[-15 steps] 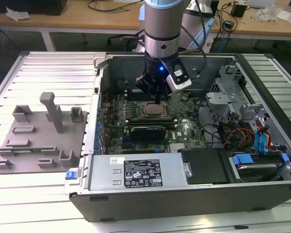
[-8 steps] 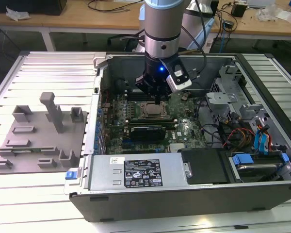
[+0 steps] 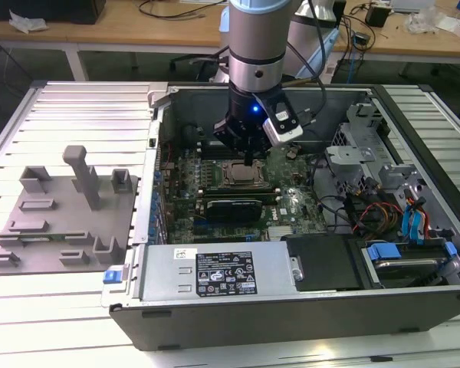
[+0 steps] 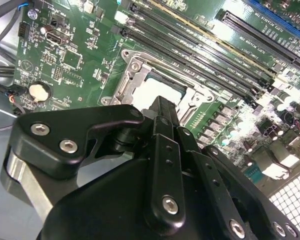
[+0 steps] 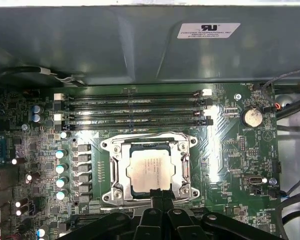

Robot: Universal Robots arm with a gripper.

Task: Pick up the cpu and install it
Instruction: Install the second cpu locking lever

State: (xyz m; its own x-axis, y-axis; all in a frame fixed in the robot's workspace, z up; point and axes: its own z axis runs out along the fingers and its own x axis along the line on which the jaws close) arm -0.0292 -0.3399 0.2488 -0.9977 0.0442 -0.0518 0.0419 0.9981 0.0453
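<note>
The cpu point(image 5: 151, 171) lies flat inside the metal-framed socket point(image 5: 112, 150) on the green motherboard point(image 5: 230, 165), its pale silver top facing up. It is also seen in the exterior view, cpu point(image 3: 241, 174), and in the second wrist view, cpu point(image 4: 152, 90). My gripper point(image 5: 160, 194) hangs just over the cpu, its black fingers point(image 4: 163, 112) drawn together with nothing between them. In the exterior view the gripper point(image 3: 249, 159) stands straight above the socket inside the open computer case. Whether the fingertips touch the chip cannot be told.
A grey plastic plate with upright pegs point(image 3: 61, 222) lies at the exterior view's left, outside the case. The power supply point(image 3: 215, 272) lines the case's near side, with drive cages and cables point(image 3: 391, 207) at the exterior view's right. Memory slots point(image 5: 135, 107) run beside the socket.
</note>
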